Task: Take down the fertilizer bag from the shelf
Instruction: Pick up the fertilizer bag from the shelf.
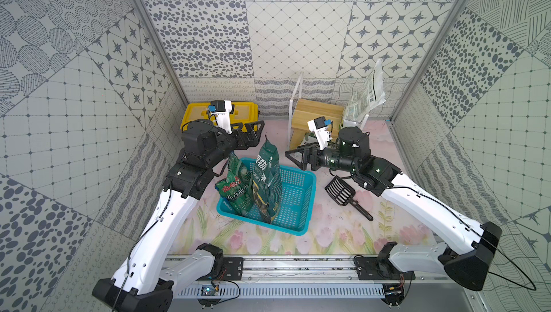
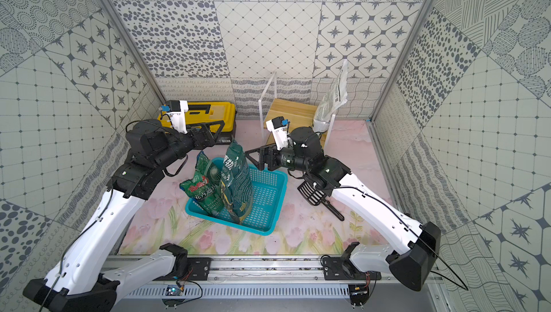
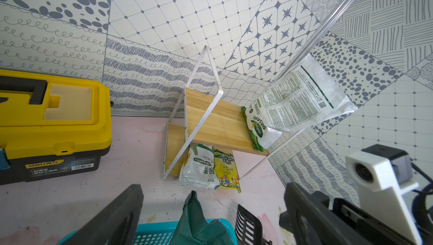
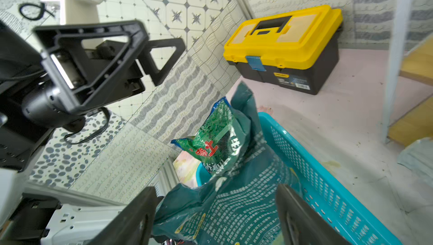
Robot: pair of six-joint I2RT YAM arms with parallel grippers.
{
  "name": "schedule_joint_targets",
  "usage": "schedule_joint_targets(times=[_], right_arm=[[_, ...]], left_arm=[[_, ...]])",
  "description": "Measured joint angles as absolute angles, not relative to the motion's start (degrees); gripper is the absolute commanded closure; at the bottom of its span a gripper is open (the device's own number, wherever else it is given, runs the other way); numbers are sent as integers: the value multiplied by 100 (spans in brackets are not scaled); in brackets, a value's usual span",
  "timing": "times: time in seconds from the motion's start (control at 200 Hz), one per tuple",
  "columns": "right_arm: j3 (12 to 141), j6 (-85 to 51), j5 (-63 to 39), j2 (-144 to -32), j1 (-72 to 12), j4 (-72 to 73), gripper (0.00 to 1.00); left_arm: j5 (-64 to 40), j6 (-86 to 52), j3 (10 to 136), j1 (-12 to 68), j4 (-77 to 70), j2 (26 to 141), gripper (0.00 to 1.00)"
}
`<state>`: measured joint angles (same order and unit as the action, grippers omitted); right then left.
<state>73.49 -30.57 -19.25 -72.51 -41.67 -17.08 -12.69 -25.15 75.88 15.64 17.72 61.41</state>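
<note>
White fertilizer bag (image 2: 331, 101) upright on the wooden shelf (image 2: 290, 110)

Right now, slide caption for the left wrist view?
Left gripper, fingers open, faces the shelf: white fertilizer bag on the upper board, two more bags beneath.

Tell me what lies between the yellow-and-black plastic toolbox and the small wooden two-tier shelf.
Nothing: only bare pink tabletop separates the yellow toolbox from the wooden shelf, as the left wrist view shows.
</note>
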Motion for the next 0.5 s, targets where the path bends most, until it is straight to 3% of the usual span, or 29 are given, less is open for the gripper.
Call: schedule_joint_targets(times=[0.255, 0.5], right_arm=[[7214, -3369, -1820, -6858, -2626, -2692, 16], [7244, -3100, -1232, -6243, -1914, -3824, 16]], left_arm=[[-1457, -2617, 7686, 2193, 2163, 6101, 3], [-1269, -2534, 7269, 2714, 2611, 5916, 3]])
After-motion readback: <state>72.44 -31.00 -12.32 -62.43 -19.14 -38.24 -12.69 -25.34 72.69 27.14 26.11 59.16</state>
